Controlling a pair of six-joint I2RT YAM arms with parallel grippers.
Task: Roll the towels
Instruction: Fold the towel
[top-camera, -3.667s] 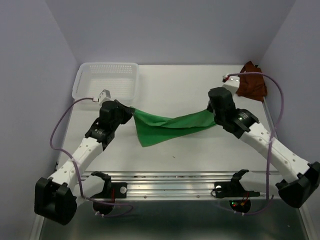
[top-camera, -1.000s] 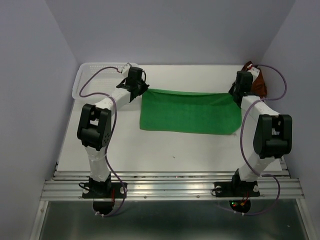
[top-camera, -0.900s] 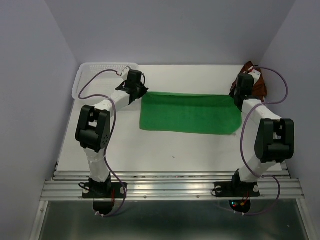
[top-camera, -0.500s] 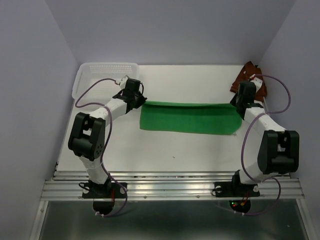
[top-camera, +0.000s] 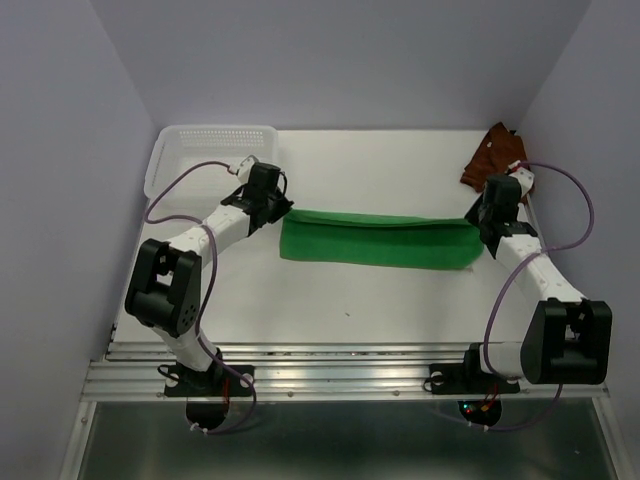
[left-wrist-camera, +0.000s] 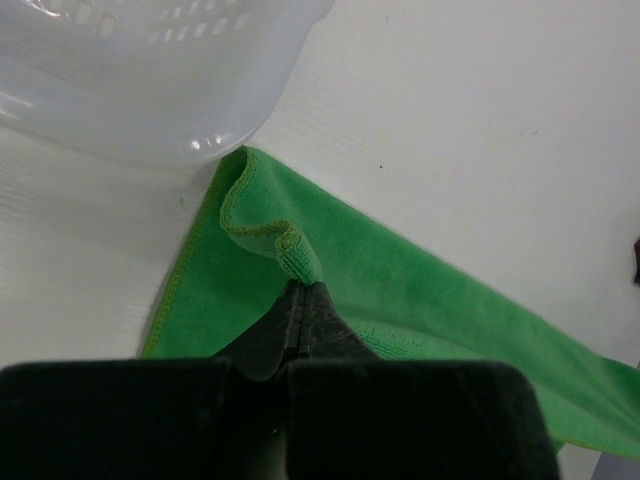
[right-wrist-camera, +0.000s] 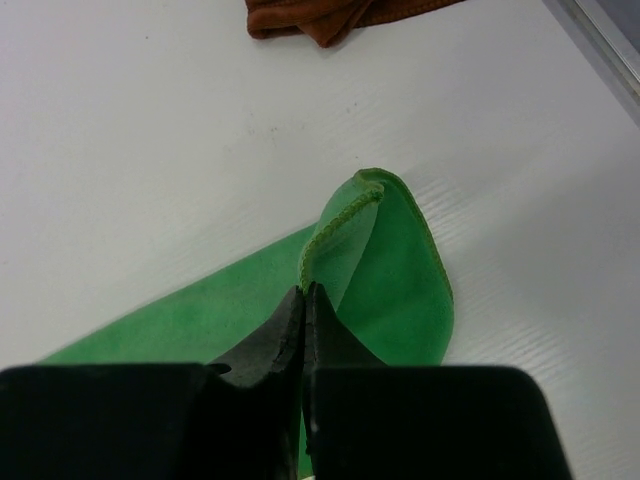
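Left gripper (top-camera: 283, 210) (left-wrist-camera: 303, 296): jaws pinched shut on far-left corner of green towel (top-camera: 375, 240) (left-wrist-camera: 420, 300), hemmed corner curled up just past fingertips; left arm bent, elbow block low at near-left, forearm stretched forward and rightward to towel's left end; wrist just near of white basket (top-camera: 215, 128) (left-wrist-camera: 150, 110), basket wall close beside pinched corner in wrist view, touching or not cannot tell.

Right gripper (top-camera: 478, 222) (right-wrist-camera: 303, 296): jaws clamped together on far-right corner of same towel (right-wrist-camera: 395, 290), corner raised and folded back over lower layer; right arm with elbow block at near-right, forearm reaching away from base and slightly leftward to towel's right end.

Green towel: narrow band on white table (top-camera: 350, 295), mid-table, spanning between both grippers; long axis left to right, short axis near to far; far edge doubled over toward near side, near edge flat on table; right end rounded, sagging a little nearer than left end.

Rust towel (top-camera: 497, 160) (right-wrist-camera: 330, 15): crumpled heap at far-right corner of table, beyond right gripper, apart from green towel; no clear long axis.

Basket at far-left corner, upright, opening upward.
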